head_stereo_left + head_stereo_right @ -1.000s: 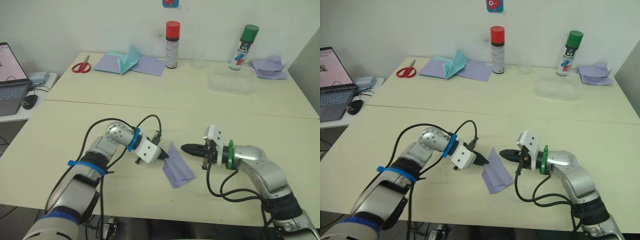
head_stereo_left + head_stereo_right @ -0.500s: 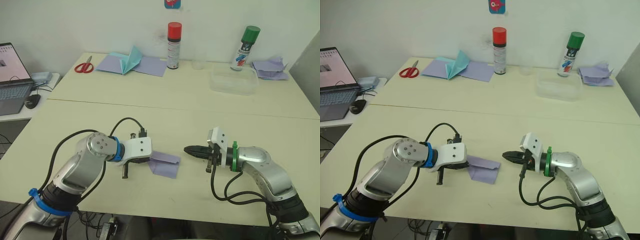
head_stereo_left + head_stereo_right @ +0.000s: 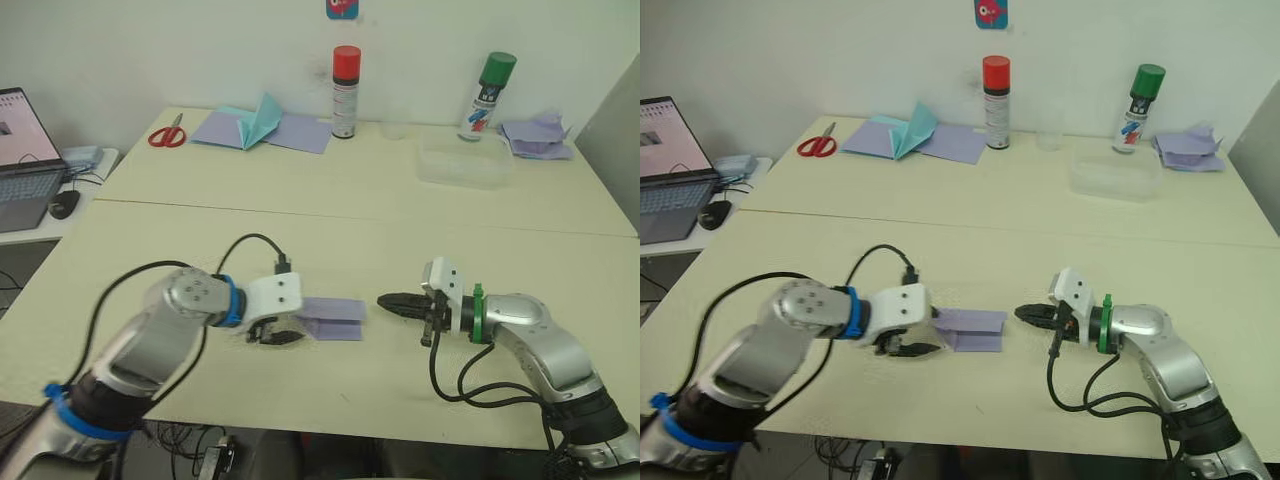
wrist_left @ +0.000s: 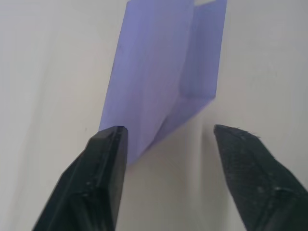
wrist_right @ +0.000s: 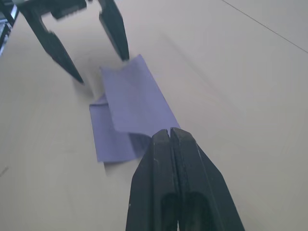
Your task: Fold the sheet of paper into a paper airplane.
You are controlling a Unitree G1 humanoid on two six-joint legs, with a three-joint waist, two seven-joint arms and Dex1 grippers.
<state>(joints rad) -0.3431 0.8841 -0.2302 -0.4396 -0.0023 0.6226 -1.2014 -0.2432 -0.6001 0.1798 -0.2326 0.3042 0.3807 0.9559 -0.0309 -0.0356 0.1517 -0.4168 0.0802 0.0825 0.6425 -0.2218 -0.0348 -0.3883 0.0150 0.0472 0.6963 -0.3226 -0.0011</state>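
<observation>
- Sitting at far left on a low side desk: laptop (image 3: 20, 170), mouse (image 3: 61, 203) just beside it
- Lying at back left of the table (image 3: 330, 215): red scissors (image 3: 166, 132); next to them flat lavender sheets (image 3: 290, 131) with a teal pointed paper (image 3: 258, 118) standing on top
- Reaching in from the left near the front edge: left gripper (image 4: 168, 139), fingers (image 4: 103, 159) spread wide, gripping nothing; in the left wrist view one tip right at the near edge of the paper, other tip off to the side on bare table
- Lying flat on the table between the two grippers: sheet of paper (image 3: 332, 318), pale lavender, folded into a narrow layered strip, one flap overlapping another; near end just at the left fingertips, far end pointing toward the right gripper
- Standing at back centre: red-capped spray can (image 3: 345, 91), upright, close to the wall
- Pointing in from the right toward the sheet: right gripper (image 3: 388, 300), fingers (image 5: 178, 192) pressed fully together, nothing between them; tip just short of the sheet's end in the head views, apart from it
- Resting at back right: clear plastic container (image 3: 465, 162); green-capped spray can (image 3: 487, 96) upright behind it
- Piled at far right back corner: crumpled lavender paper (image 3: 538, 137)
</observation>
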